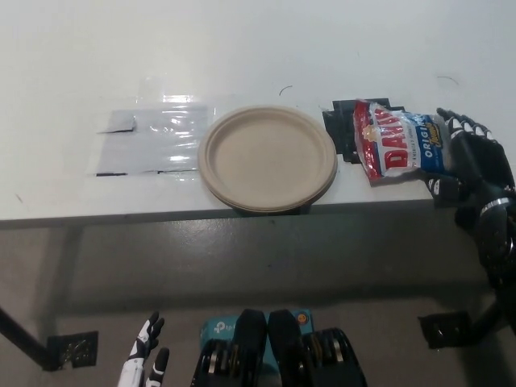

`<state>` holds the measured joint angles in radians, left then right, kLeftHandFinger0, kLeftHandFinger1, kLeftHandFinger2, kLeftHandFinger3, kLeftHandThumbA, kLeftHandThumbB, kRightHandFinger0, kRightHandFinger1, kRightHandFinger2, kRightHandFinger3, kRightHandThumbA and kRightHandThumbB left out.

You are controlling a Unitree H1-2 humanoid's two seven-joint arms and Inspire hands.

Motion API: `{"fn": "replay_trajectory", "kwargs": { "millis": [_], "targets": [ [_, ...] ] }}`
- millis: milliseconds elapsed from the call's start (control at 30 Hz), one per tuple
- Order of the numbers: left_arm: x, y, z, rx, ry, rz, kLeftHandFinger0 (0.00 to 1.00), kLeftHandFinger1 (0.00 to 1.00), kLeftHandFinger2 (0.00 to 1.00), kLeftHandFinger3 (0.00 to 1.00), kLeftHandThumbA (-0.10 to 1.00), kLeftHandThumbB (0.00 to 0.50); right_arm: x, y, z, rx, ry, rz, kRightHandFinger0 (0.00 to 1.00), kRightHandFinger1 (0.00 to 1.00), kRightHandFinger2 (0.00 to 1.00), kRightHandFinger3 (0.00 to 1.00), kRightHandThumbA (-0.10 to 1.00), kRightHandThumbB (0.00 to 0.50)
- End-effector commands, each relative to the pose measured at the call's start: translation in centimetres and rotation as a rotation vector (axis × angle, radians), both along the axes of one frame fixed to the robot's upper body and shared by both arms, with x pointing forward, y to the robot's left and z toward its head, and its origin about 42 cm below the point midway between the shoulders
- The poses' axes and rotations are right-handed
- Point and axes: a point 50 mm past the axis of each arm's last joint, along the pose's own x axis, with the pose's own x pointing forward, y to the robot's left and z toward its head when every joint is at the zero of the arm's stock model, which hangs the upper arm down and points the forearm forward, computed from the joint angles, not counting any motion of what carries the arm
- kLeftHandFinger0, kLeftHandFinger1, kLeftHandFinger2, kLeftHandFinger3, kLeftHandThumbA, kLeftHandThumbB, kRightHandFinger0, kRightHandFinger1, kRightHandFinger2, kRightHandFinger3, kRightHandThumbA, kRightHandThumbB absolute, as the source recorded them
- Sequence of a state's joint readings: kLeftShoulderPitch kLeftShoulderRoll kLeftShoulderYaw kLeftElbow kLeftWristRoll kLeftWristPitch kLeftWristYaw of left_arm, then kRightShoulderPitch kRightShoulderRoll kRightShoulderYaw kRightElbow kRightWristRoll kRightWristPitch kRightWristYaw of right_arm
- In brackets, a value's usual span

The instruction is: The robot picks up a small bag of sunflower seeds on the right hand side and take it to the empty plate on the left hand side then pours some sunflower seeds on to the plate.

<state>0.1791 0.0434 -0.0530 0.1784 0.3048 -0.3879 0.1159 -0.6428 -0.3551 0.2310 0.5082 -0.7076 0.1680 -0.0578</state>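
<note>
The small red, white and blue bag of sunflower seeds [399, 145] lies flat on the white table, on a black mat right of the plate. My black right hand [468, 157] is at the bag's right end and covers it. Its fingers [463, 121] curl over the bag's far edge, and its thumb sits near the table's front edge, a little apart from the bag. The hand is open around the bag, and the bag rests on the table. The tan paper plate [268, 157] is empty, in the table's middle. My white left hand [147, 361] rests low at the bottom left, open.
A clear plastic sheet [149, 141] with black corner marks lies left of the plate. The table's front edge [242, 214] runs just under the plate and the bag. Below it is grey floor with black table feet [71, 349].
</note>
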Motion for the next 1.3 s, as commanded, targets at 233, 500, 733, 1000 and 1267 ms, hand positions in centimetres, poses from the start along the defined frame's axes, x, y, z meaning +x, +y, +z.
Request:
{"fn": "replay_trajectory", "kwargs": {
  "millis": [233, 500, 733, 1000, 1267],
  "targets": [
    [-0.2, -0.1, 0.6, 0.030, -0.061, -0.009, 1.00, 1.00, 1.00, 1.00, 1.00, 0.117, 3.5, -1.0, 3.8, -0.071, -0.143, -0.012, 1.00, 1.00, 1.00, 1.00, 0.66, 0.371],
    [0.0, -0.1, 0.6, 0.025, -0.081, -0.007, 1.00, 1.00, 1.00, 1.00, 1.00, 0.122, 5.3, -0.8, 3.7, -0.093, -0.093, 0.010, 1.00, 1.00, 1.00, 1.00, 0.63, 0.398],
    [-0.2, -0.2, 0.7, 0.028, -0.077, -0.003, 1.00, 1.00, 1.00, 1.00, 1.00, 0.124, 6.1, 0.1, 2.7, -0.120, -0.074, 0.125, 1.00, 1.00, 1.00, 1.00, 0.50, 0.456],
    [0.1, -0.1, 0.7, 0.028, -0.090, -0.006, 1.00, 1.00, 1.00, 1.00, 1.00, 0.113, 6.7, 2.2, 3.1, -0.158, -0.101, 0.195, 1.00, 1.00, 1.00, 1.00, 0.53, 0.475],
    [0.3, -0.1, 0.8, 0.030, -0.079, -0.006, 1.00, 1.00, 1.00, 1.00, 1.00, 0.133, 6.9, 3.0, 2.7, -0.147, -0.084, 0.218, 1.00, 1.00, 1.00, 1.00, 0.50, 0.493]
  ]
}}
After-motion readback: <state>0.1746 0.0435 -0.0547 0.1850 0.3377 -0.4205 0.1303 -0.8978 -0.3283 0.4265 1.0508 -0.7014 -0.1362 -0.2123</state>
